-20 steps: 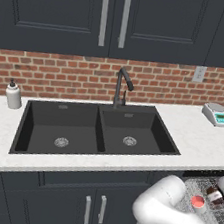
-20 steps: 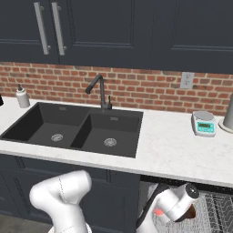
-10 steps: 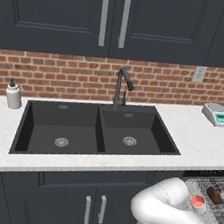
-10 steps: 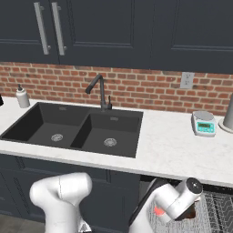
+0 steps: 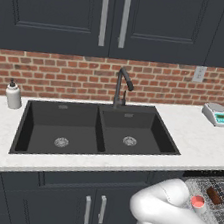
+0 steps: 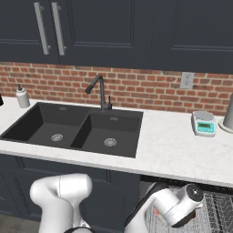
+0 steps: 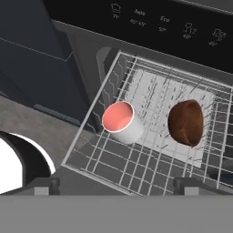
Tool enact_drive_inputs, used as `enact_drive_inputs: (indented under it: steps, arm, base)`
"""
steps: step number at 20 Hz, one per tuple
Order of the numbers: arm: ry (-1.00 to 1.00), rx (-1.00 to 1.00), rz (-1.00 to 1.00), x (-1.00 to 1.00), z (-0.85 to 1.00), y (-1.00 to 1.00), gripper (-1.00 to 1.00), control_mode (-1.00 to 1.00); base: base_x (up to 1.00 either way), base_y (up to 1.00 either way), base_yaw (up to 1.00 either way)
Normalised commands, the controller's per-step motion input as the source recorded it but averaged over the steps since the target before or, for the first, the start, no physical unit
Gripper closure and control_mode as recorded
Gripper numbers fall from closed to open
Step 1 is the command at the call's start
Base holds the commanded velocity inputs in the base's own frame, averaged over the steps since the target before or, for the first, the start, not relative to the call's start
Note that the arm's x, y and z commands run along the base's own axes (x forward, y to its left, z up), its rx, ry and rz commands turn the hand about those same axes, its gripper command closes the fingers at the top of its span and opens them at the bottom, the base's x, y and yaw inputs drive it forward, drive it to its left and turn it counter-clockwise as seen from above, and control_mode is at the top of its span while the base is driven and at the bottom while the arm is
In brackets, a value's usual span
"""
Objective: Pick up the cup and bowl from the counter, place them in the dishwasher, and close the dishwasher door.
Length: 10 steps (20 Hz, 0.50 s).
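The cup [image 7: 123, 121] and the brown bowl [image 7: 185, 123] are seen lying in the wire rack [image 7: 136, 159] of the dishwasher [image 7: 150, 22], the cup nearer the rack's left edge. The hand [image 7: 116, 185] is held open and empty above the rack. Loading is judged done; closing the door is left.

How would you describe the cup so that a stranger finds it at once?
Look below the counter at the pulled-out dishwasher rack. Two things lie in it. The cup is the white one with a pink inside, beside the dark brown bowl.
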Motion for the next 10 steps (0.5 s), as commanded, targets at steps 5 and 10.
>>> enact_drive_inputs:
  steps: [5,10]
  arm:
    - [-0.05,0.01,-0.06,-0.14,0.00,-0.07,-1.00,-1.00]
    - [-0.03,0.01,-0.04,0.00,0.01,-0.13,-1.00,-1.00]
  base:
    - [0.00,0.00,0.00]
    - [0.00,0.00,0.00]
